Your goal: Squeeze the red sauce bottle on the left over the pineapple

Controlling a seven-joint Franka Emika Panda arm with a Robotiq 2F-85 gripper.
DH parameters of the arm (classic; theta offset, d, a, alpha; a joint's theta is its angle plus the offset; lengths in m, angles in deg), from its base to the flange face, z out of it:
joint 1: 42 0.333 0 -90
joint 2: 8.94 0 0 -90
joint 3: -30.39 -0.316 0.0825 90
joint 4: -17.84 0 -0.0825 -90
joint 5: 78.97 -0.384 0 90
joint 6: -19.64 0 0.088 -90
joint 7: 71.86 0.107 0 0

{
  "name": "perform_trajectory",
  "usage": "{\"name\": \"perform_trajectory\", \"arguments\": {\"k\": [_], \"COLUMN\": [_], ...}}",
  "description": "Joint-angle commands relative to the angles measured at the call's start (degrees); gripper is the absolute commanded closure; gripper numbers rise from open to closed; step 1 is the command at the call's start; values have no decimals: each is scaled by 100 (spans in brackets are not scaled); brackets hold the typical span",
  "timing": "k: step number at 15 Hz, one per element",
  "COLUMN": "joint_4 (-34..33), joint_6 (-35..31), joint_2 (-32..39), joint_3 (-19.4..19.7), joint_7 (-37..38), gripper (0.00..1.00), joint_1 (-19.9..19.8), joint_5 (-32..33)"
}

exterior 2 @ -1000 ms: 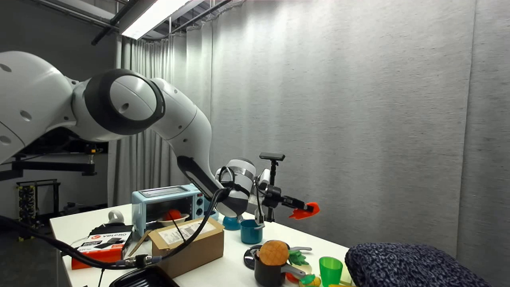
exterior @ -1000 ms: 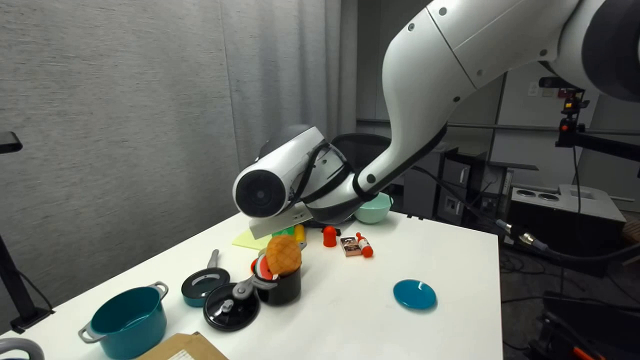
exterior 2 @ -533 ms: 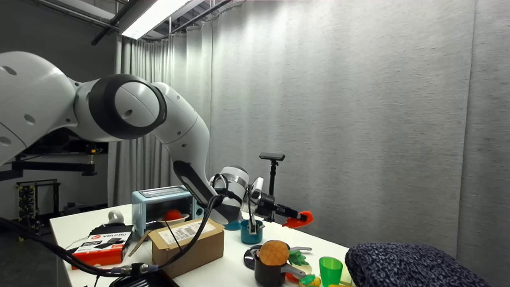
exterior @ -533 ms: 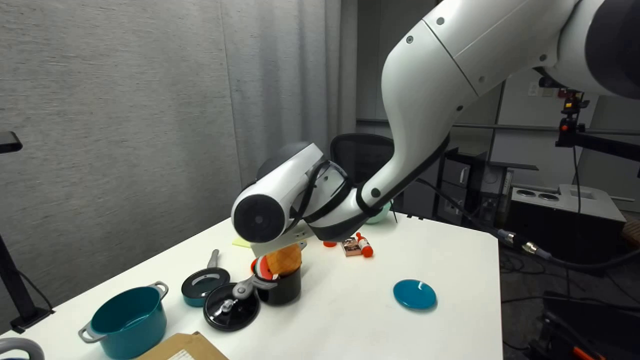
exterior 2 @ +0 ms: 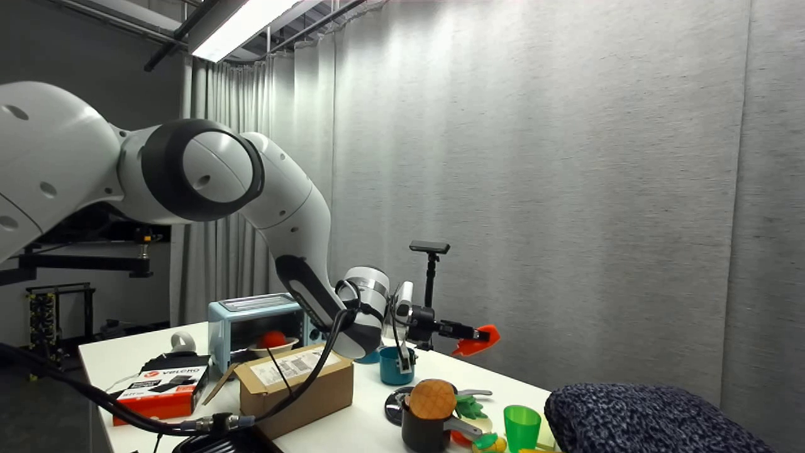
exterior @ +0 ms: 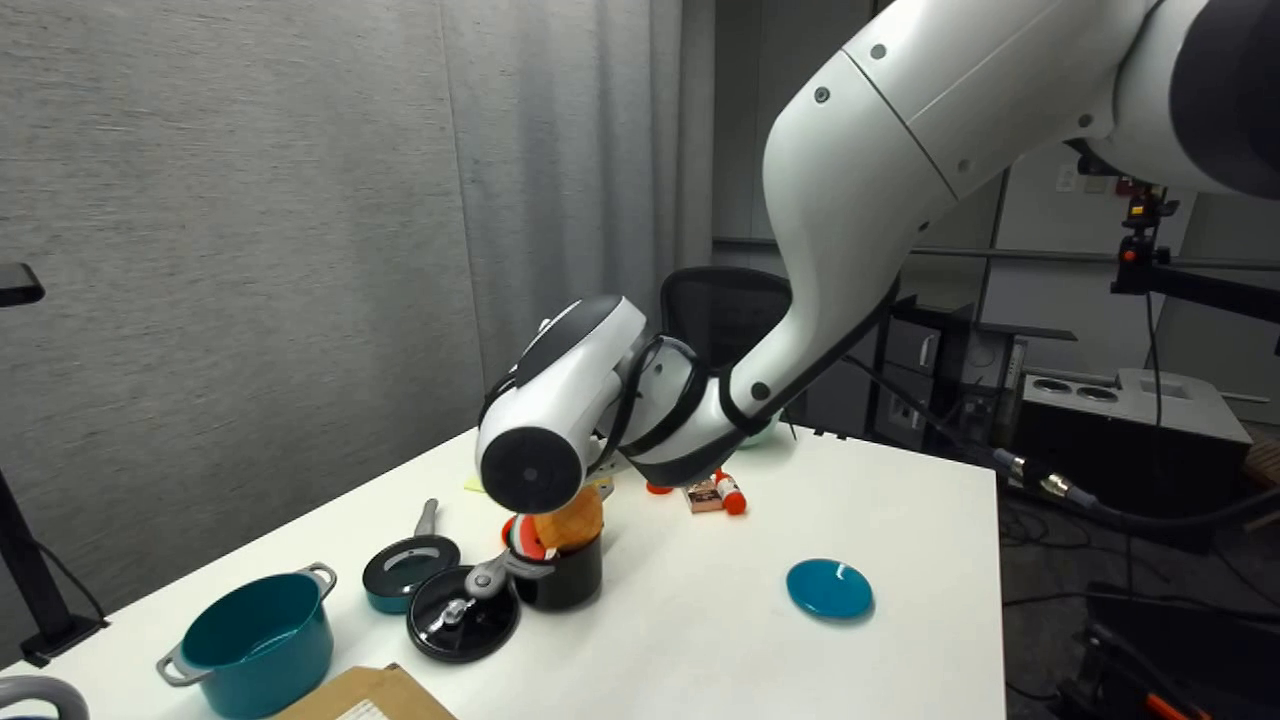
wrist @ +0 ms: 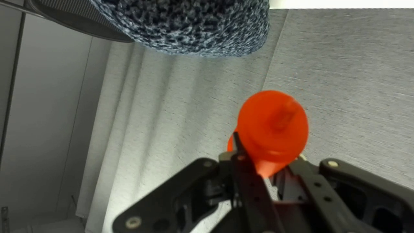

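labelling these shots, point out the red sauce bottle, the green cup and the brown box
Red sauce bottle [wrist: 273,129], in the wrist view: round near face
Green cup [exterior 2: 522,433], in an exterior view: outer wall
Brown box [exterior 2: 317,401], in an exterior view: long side

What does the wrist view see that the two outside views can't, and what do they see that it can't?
Only the wrist view: the gap between the fingers of the end effector.

Only the exterior views, both of them: the white arm, the teal pot and the black pot.

Shared: the grey curtain, in all three; the held red sauce bottle and the speckled cushion, in the wrist view and in an exterior view.
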Motion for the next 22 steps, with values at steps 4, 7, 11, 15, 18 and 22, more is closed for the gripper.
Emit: {"name": "perform_trajectory", "arguments": {"k": [4, 7, 11, 15, 18, 22], "joint_4": [158, 172, 205, 206, 178, 189], "joint_6": [705, 947, 1227, 1343, 1005, 280], "joint_2": [79, 130, 183, 214, 153, -30], "joint_3": [-372, -461, -493, -546, -764, -1026], "joint_7": [542, 662, 767, 772, 779, 706], "gripper": [96, 96, 96, 96, 96, 96], "joint_1": [-94, -108, -84, -121, -351, -822], "joint_5": [490, 459, 494, 429, 59, -734]}}
